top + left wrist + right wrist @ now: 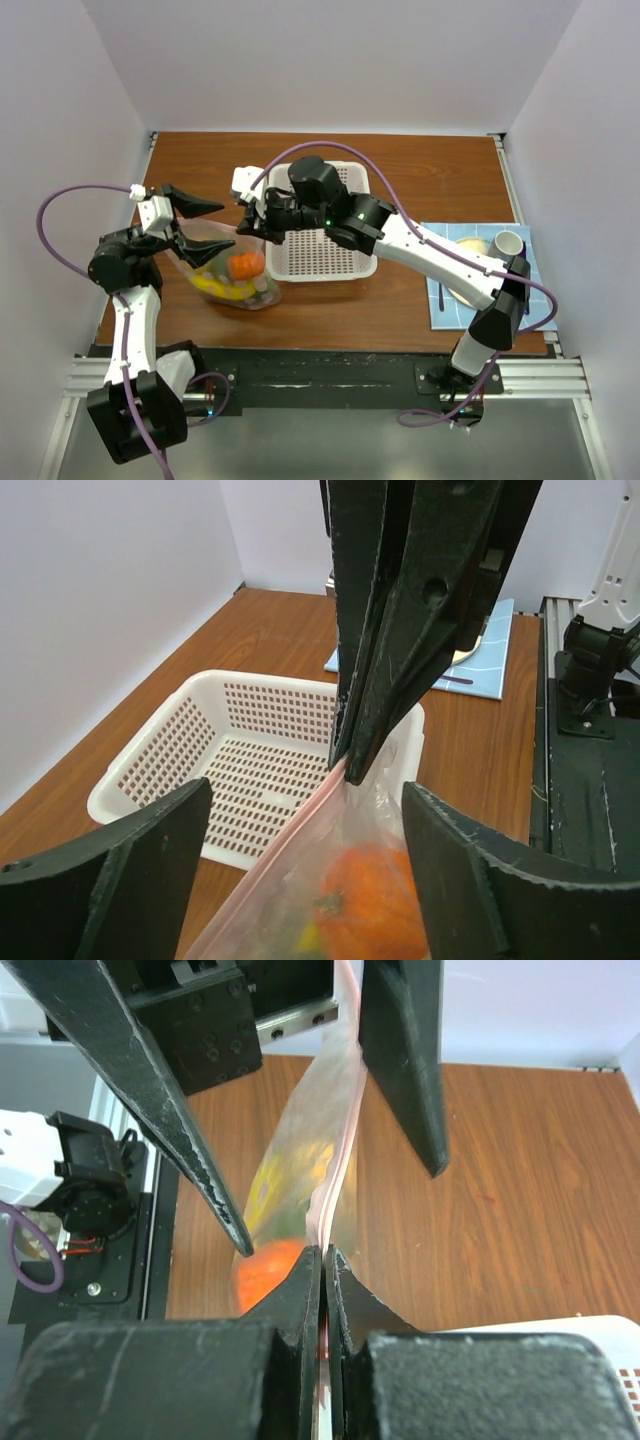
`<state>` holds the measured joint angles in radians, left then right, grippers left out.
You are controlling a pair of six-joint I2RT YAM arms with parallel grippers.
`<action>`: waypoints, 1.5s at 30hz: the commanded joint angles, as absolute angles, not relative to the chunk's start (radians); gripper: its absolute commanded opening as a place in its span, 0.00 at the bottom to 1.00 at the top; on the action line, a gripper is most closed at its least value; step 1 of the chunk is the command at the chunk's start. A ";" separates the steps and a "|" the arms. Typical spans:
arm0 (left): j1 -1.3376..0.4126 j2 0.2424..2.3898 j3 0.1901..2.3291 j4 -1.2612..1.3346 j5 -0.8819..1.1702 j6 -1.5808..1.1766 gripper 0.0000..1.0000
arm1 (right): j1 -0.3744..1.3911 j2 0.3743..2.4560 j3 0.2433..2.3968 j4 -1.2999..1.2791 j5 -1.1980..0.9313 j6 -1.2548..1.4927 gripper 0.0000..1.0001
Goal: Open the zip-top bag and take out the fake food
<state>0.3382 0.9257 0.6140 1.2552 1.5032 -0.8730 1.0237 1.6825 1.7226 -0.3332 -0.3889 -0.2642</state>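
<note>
R claw [322, 1260] clenched on zip-top bag [290, 880] seal; L claw [305, 800] released, straddling seal, which runs lengthwise toward R claw.

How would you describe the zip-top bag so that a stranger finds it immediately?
On the brown wooden table, look just left of the white perforated basket. A zip-top bag sits there, its top edge pinched by the right gripper. Only it is see-through, with orange and yellow fake food inside.
</note>
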 commanded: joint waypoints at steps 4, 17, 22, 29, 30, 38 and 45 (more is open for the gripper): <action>0.337 0.920 0.649 1.304 1.694 -0.757 0.41 | 1.025 1.661 1.793 -0.296 -0.413 -0.273 0.00; 0.232 1.192 1.388 -0.328 0.658 0.179 0.71 | 1.025 1.623 1.648 -0.192 -0.420 -0.201 0.00; 0.229 1.305 1.699 -1.177 1.026 0.739 0.83 | 1.025 1.624 1.651 -0.190 -0.428 -0.202 0.00; 0.224 1.200 1.571 -1.226 0.796 0.854 0.43 | 1.025 1.623 1.661 -0.183 -0.430 -0.204 0.00; 0.224 1.163 1.559 -1.238 0.808 0.903 0.43 | 1.023 1.626 1.661 -0.180 -0.430 -0.204 0.00; 0.219 1.048 1.522 -1.316 0.962 1.028 0.56 | 1.025 1.637 1.658 -0.153 -0.445 -0.183 0.00; 0.201 1.077 1.585 -1.318 1.028 1.005 0.76 | 1.026 1.631 1.651 -0.163 -0.448 -0.193 0.00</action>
<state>0.2150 1.0485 1.5440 -1.3090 0.9527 0.9977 1.0237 1.6752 1.6428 -0.2310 -0.4191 -0.1989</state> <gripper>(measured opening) 0.745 0.015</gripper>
